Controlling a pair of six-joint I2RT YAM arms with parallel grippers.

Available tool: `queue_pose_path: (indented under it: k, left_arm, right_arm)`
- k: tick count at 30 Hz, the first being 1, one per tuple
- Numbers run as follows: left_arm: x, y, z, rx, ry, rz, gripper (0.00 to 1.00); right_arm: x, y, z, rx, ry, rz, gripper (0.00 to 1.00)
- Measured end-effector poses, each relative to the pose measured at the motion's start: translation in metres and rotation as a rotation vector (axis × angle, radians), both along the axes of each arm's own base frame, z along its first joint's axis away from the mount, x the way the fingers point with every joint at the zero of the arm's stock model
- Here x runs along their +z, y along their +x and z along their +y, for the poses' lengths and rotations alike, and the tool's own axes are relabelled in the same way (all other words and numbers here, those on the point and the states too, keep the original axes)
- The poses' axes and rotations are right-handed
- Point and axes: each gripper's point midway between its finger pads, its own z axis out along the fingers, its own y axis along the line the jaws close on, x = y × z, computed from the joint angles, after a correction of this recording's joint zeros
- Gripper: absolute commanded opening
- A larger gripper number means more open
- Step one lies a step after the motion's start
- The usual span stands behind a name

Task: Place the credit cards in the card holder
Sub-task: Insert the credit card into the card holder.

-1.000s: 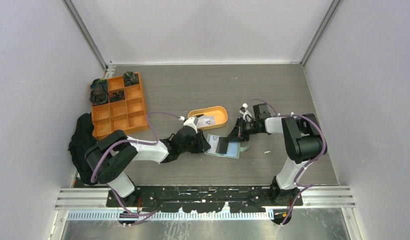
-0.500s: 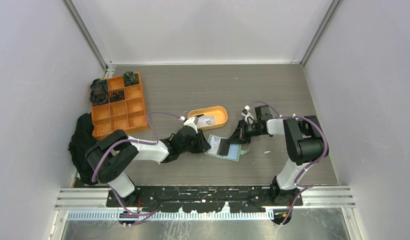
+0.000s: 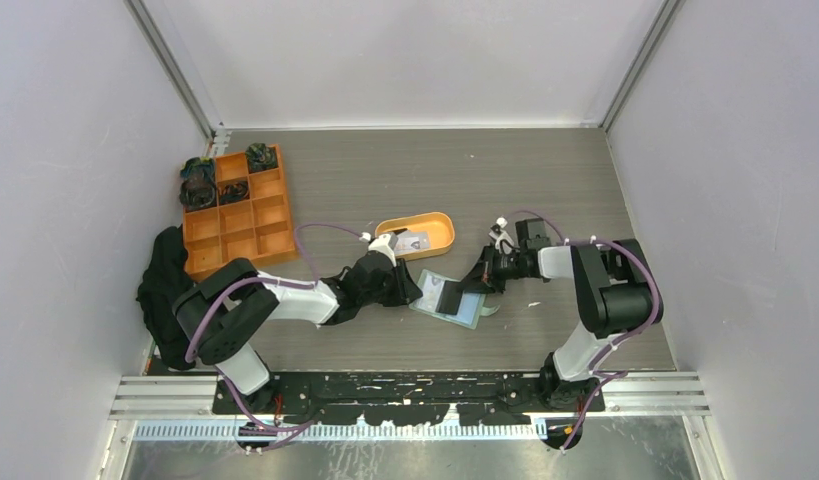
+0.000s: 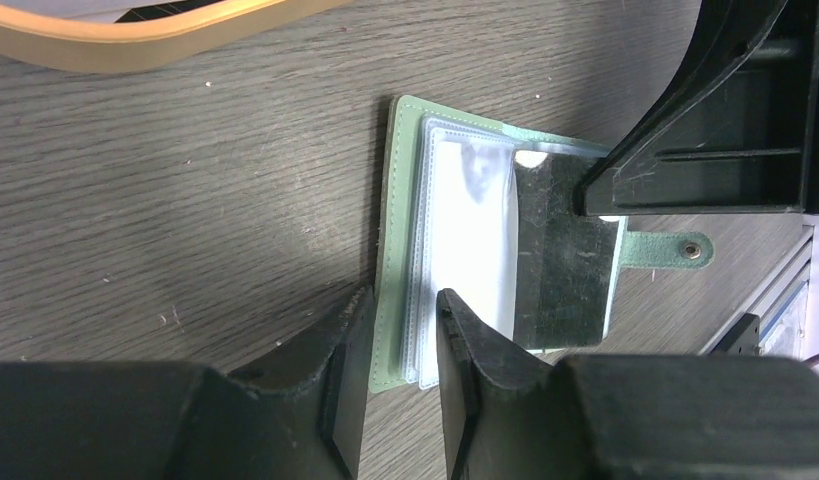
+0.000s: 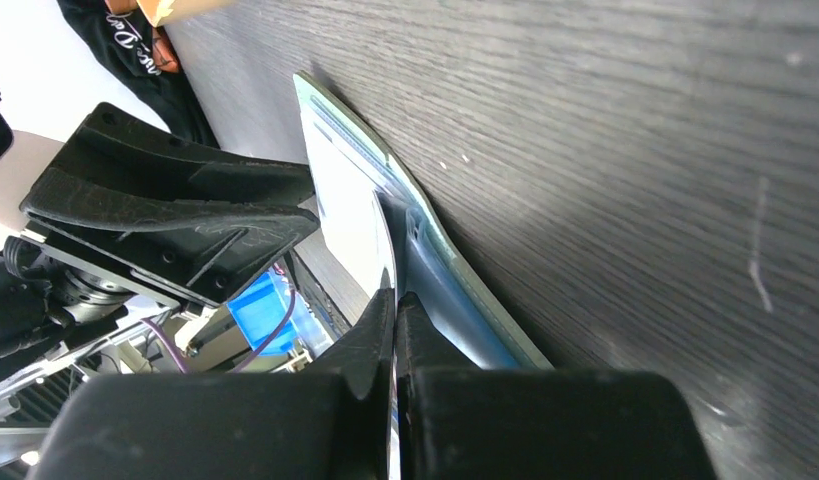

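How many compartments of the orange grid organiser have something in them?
3. In the orange grid organiser, dark bundles fill the far-left compartment, the far-right, and the one below far-left; a smaller dark item may occupy a fourth.

no legible text, faint white lettering on black cloth [image 5: 115,35], unreadable

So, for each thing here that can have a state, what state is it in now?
Card holder: open, flat on the table.
Black card: lying on the open card holder.
Left pincer: open, astride the holder's edge.
Right pincer: shut on a clear sleeve.
Tray: holds cards.
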Motion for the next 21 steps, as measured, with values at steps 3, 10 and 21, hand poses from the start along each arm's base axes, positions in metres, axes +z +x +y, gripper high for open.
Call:
queue_pose_path:
  k: [3,10,21]
  left_arm:
    - [0.000,0.000,-0.001,-0.002,-0.002,0.001,0.30]
    - [0.000,0.000,-0.004,-0.012,-0.015,0.007,0.29]
    - [-0.001,0.000,-0.008,-0.021,-0.037,0.015,0.25]
  right_arm:
    - [0.000,-0.002,-0.003,-0.022,0.005,0.003,0.01]
    - [0.000,-0.004,-0.006,-0.050,0.005,0.010,0.01]
    - [0.002,-0.004,-0.011,-0.094,-0.006,0.005,0.01]
